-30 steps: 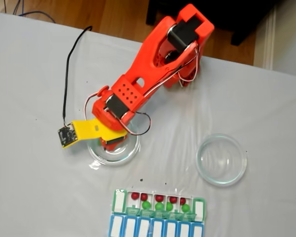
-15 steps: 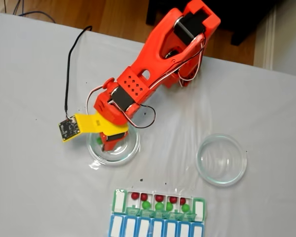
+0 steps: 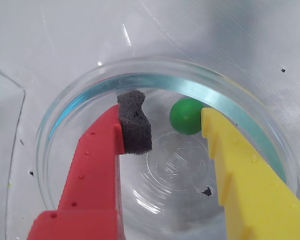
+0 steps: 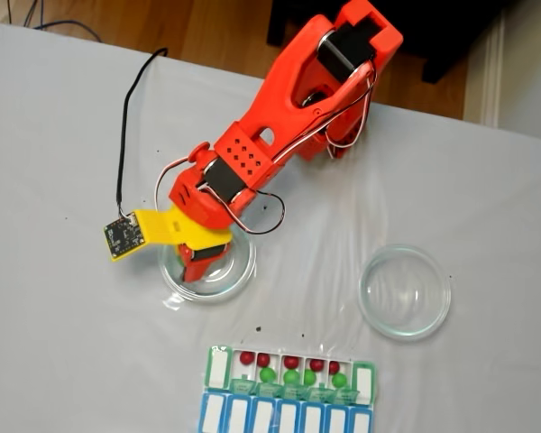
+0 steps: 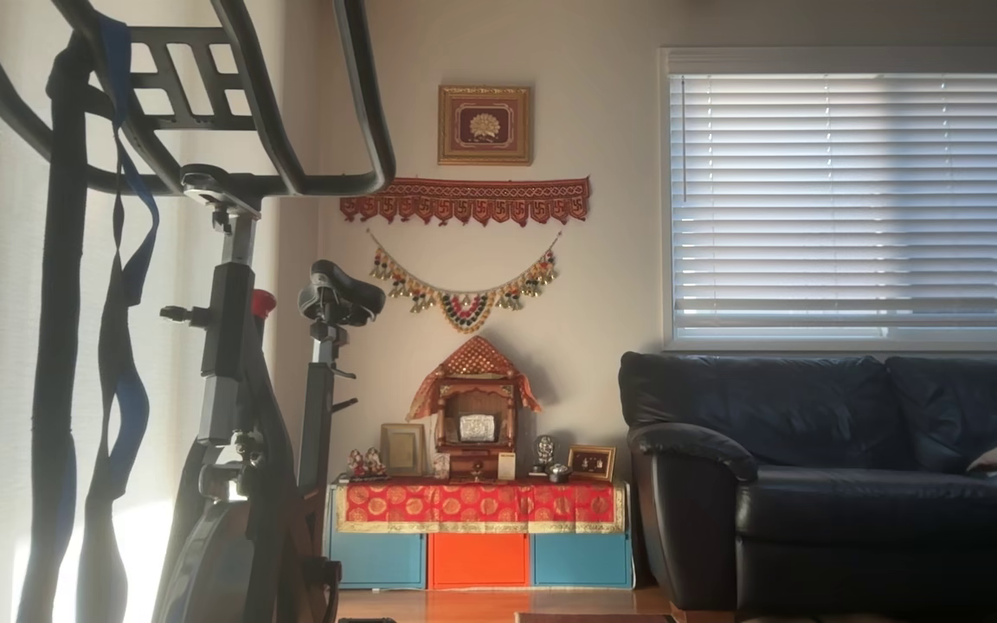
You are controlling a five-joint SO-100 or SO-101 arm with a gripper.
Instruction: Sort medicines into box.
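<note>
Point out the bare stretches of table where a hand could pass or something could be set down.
Free: the white table left of the pill organizer, the strip between the two glass dishes, and the table right of the empty dish. Crowded: the left dish, where the open end effector flanks a green ball.

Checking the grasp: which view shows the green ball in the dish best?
The wrist view: the green ball sits unobstructed between the open fingers, against the yellow one. In the fixed view the arm covers it inside the dish. The other view faces a living room.

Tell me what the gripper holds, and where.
Nothing: the gripper is open inside the glass dish, with the green ball loose beside its yellow finger.
</note>
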